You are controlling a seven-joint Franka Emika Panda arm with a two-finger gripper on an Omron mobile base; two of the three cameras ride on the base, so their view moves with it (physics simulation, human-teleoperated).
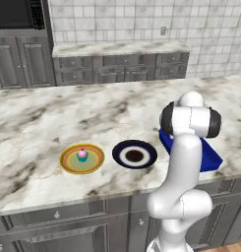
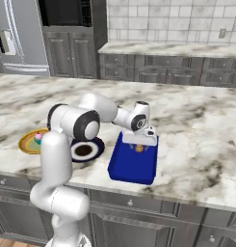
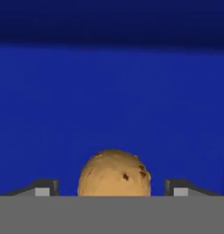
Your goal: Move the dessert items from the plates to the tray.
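The tan-topped cupcake presented a rounded, golden-brown crown with a few dark flecks. In the hand view it sat between the two finger tips, with a clear gap of blue on either side, so the fingers stood wide and were not gripping it. In the right base view it appeared as a small brown spot on the blue tray, directly beneath the gripper, towards the tray's far end.

The tray lay on the marble counter, just to the right of the dark navy plate, whose brown centre carried nothing. Further left stood the yellow-rimmed plate, with the pink-frosted cupcake upright at its pale green centre.

In the left base view the arm's own upper joint stood in front of the tray, leaving only its corners visible. In the right base view the arm covered part of the navy plate.
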